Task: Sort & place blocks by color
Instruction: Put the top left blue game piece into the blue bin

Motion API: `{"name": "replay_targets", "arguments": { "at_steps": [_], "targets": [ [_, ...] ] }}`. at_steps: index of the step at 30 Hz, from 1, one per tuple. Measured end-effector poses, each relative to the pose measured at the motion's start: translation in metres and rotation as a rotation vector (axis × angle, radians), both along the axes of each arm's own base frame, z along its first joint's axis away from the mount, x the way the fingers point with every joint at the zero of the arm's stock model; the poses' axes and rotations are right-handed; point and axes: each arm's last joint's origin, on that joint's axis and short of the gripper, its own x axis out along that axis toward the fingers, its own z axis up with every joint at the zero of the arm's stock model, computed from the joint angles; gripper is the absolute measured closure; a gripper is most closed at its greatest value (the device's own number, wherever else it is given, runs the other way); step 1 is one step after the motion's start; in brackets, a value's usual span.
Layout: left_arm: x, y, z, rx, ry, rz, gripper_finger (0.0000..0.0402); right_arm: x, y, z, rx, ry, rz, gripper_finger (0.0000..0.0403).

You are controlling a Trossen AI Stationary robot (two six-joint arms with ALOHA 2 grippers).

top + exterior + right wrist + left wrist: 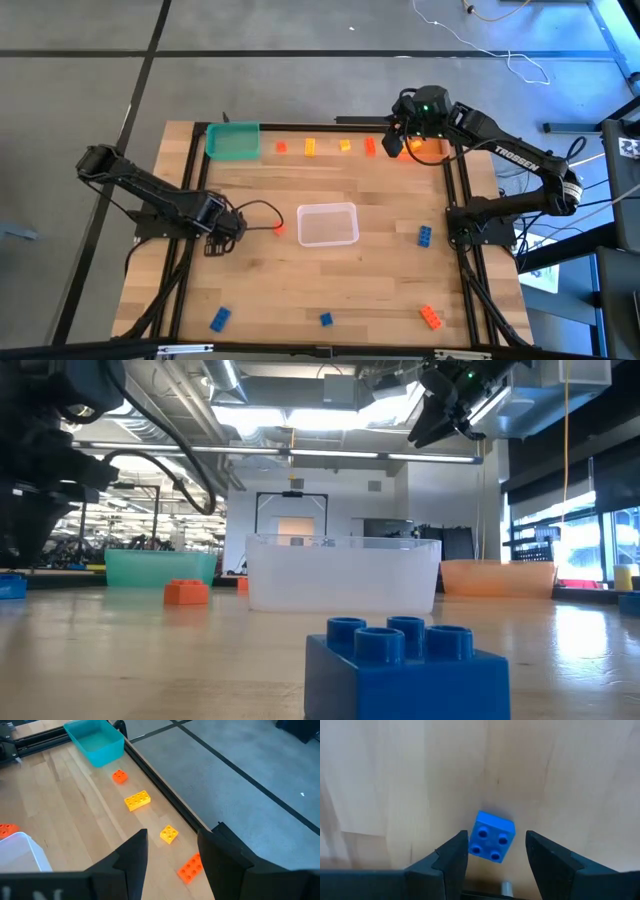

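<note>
Blue block (491, 836), square, four round studs up, glossy plastic, sits corner-on between the left gripper (497, 851)'s released jaws on the wood-grain tabletop (560, 775); right gripper (172, 851)'s jaws hang apart, empty.

A robotics lab in an open industrial hall. A wooden bench (330, 290) framed in black rails stands on a grey concrete floor (250, 90), with loose cables (520, 60) trailing across it. Beyond the bench, exposed ceiling ducts (330, 395), strip lights (330, 455) and large windows (600, 540) show.
</note>
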Motion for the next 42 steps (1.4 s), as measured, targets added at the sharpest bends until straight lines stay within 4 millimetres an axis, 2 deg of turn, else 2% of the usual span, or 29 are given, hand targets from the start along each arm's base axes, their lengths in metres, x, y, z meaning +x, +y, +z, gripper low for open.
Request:
{"name": "replay_targets", "arguments": {
  "at_steps": [4, 9, 13, 19, 26, 30, 35, 40, 42],
  "targets": [
    [0.000, 0.000, -0.001, 0.002, -0.001, 0.004, 0.0213, 0.000, 0.000, 0.000, 0.000, 0.000, 0.000, 0.0230],
    [-0.006, 0.000, -0.014, -0.049, 0.029, 0.065, 0.0213, 0.000, 0.000, 0.000, 0.000, 0.000, 0.000, 0.0230],
    [-0.009, 0.003, -0.018, -0.010, 0.030, 0.116, 0.0213, 0.000, 0.000, 0.000, 0.000, 0.000, 0.000, 0.0230],
    [-0.010, 0.003, -0.019, -0.014, 0.029, 0.134, 0.0213, 0.000, 0.000, 0.000, 0.000, 0.000, 0.000, 0.0230],
    [-0.018, 0.004, -0.033, -0.037, 0.066, 0.205, 0.0213, 0.000, 0.000, 0.000, 0.000, 0.001, 0.000, 0.0230],
    [-0.018, 0.005, -0.033, -0.033, 0.061, 0.214, 0.0217, 0.000, 0.000, 0.000, 0.000, 0.000, 0.000, 0.0230],
    [-0.018, 0.004, -0.034, -0.039, 0.063, 0.214, 0.0248, 0.000, 0.000, 0.000, 0.000, 0.000, 0.000, 0.0230],
    [-0.017, 0.003, -0.032, -0.069, 0.063, 0.264, 0.0319, 0.000, 0.000, 0.000, 0.000, 0.000, 0.000, 0.0230],
    [-0.014, 0.002, -0.028, -0.091, 0.055, 0.293, 0.0321, 0.000, 0.000, 0.000, 0.000, 0.000, 0.000, 0.0230]
  ]
}}
